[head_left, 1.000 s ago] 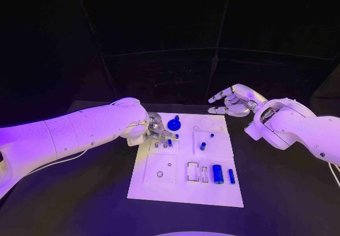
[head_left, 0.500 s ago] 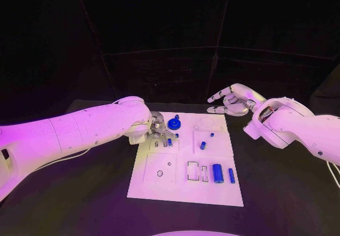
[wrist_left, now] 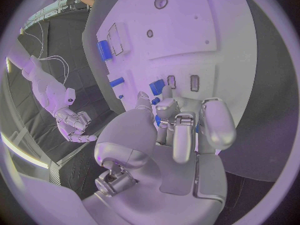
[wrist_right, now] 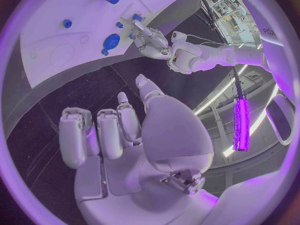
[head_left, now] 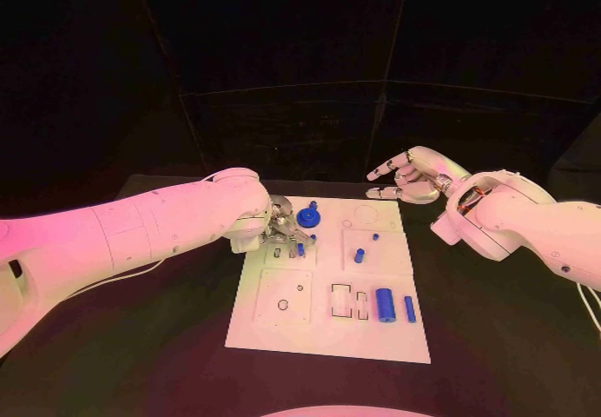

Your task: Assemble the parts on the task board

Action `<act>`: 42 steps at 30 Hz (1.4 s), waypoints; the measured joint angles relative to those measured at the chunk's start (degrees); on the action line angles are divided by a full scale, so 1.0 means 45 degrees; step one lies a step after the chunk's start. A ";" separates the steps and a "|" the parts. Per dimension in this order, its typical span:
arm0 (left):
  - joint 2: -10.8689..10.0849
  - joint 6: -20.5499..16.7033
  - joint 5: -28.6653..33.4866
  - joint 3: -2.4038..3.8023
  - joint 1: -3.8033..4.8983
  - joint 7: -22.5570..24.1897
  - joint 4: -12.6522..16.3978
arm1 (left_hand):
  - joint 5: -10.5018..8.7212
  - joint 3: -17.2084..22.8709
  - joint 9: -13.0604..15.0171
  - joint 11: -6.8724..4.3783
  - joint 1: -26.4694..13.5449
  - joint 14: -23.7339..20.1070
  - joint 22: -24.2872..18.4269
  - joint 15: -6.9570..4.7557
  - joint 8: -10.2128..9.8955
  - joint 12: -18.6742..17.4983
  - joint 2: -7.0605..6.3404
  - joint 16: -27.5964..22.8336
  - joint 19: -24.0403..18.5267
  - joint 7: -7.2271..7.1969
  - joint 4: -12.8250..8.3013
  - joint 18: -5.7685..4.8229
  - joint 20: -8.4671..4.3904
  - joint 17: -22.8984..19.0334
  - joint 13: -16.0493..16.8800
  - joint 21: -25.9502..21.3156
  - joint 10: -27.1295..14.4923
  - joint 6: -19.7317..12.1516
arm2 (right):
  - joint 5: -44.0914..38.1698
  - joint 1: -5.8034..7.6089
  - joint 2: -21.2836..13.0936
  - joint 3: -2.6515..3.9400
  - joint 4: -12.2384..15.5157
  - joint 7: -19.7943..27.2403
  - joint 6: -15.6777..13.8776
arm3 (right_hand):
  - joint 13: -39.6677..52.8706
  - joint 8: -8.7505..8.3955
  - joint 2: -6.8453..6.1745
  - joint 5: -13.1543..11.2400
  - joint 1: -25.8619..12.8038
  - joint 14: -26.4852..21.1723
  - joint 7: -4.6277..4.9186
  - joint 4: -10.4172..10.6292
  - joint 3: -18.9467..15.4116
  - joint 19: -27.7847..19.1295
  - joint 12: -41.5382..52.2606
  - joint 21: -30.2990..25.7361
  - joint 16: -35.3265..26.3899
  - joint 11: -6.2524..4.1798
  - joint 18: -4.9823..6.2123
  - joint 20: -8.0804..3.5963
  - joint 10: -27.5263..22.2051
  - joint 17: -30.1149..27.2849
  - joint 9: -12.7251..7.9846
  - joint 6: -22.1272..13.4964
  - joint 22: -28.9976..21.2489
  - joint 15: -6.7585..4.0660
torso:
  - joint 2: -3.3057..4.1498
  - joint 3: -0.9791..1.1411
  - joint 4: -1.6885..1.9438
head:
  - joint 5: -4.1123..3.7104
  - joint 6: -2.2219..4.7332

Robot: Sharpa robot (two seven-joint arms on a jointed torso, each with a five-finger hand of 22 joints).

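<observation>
The white task board (head_left: pixel 328 334) lies mid-table. My left hand (head_left: pixel 280 229) hovers over its far left part, fingers curled down. Its fingertips (wrist_left: pixel 165 93) hover by a small blue peg (head_left: pixel 300 249) (wrist_left: pixel 157 87) beside two narrow slots (wrist_left: pixel 194 83). A round blue knob (head_left: pixel 307 217) stands just right of that hand. My right hand (head_left: pixel 411 178) hangs past the board's far right corner with its fingers loosely bent and nothing in them. A blue peg (head_left: pixel 359 256) stands mid-board. A blue cylinder (head_left: pixel 385 306) and a thin blue bar (head_left: pixel 410 309) lie at the near right.
Two rectangular slots (head_left: pixel 340 301) and a small round hole (head_left: pixel 283 307) sit in the board's near half. The black table (head_left: pixel 501 330) spreads on both sides. In the right wrist view the board (wrist_right: pixel 56 60), the knob (wrist_right: pixel 111 41) and my left hand (wrist_right: pixel 150 37) appear.
My left hand has shifted only slightly over the peg. The right hand stays where it was.
</observation>
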 measured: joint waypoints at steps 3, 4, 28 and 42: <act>0.0008 0.0034 -0.0006 0.0000 0.0000 0.0000 -0.0005 | 0.0000 0.0064 0.0024 0.0000 0.0079 0.0000 0.0001 0.0000 0.0014 0.0000 -0.0055 0.0000 0.0000 0.0045 -0.0064 0.0000 0.0000 0.0000 0.0000 0.0000 0.0000 -0.0046 | 0.0000 0.0000 0.0008 0.0000 -0.0008 -0.0009 0.0009 | 0.0000 0.0000 0.0000 0.0000 0.0000 0.0000 0.0000 0.0000 0.0000 0.0000 -0.0008 0.0000 0.0000 0.0000 0.0001 0.0000 0.0000 0.0000 0.0000 0.0000 0.0000 0.0000 | 0.0000 0.0000 0.0001 | -0.0016 0.0000; 0.0013 0.0043 -0.0008 0.0000 0.0000 0.0000 -0.0007 | 0.0000 0.0066 0.0041 0.0000 0.0127 0.0000 0.0000 0.0000 0.0064 0.0000 -0.0007 0.0000 0.0000 0.0044 -0.0066 0.0000 0.0000 0.0000 0.0000 0.0000 0.0000 -0.0046 | 0.0000 0.0000 0.0011 0.0000 -0.0011 -0.0012 0.0010 | 0.0000 0.0000 0.0005 0.0000 0.0005 0.0000 -0.0006 0.0000 0.0000 0.0000 -0.0064 0.0000 0.0000 0.0000 0.0000 0.0000 0.0000 0.0000 0.0000 0.0006 0.0000 0.0000 | 0.0000 0.0000 0.0002 | -0.0017 -0.0002; 0.0166 0.0249 -0.0032 0.0000 0.0003 0.0036 -0.0157 | 0.0000 0.0438 0.0179 0.0000 0.0769 0.0001 0.0103 0.0001 0.0342 0.0057 -0.0072 0.0000 -0.0042 0.0000 -0.0438 0.0000 -0.0040 -0.0001 -0.0002 0.0046 0.0000 -0.0181 | -0.0048 0.0000 0.0150 0.0000 -0.0122 -0.0099 0.0032 | 0.0000 -0.0002 0.0051 0.0060 0.0051 0.0000 -0.0047 0.0000 0.0000 -0.0045 -0.0082 -0.0050 -0.0049 0.0000 0.0000 0.0046 0.0000 -0.0001 -0.0001 0.0046 0.0000 0.0000 | 0.0018 -0.0017 0.0011 | -0.0004 -0.0104; 0.0192 0.0359 -0.0038 0.0000 0.0003 0.0087 -0.0147 | 0.0000 0.0485 0.0184 0.0000 0.0822 0.0001 0.0102 0.0001 0.0395 0.0057 -0.0022 0.0000 -0.0048 0.0000 -0.0486 0.0000 -0.0045 0.0000 -0.0003 0.0039 0.0000 -0.0180 | -0.0084 0.0000 0.0231 0.0000 -0.0172 -0.0099 0.0063 | 0.0000 0.0061 0.0139 0.0044 0.0059 0.0000 -0.0047 0.0014 -0.0086 -0.0074 -0.0082 -0.0049 -0.0048 -0.0046 0.0000 0.0017 -0.0045 -0.0001 -0.0002 0.0046 0.0000 0.0000 | 0.0016 -0.0018 0.0020 | 0.0044 -0.0117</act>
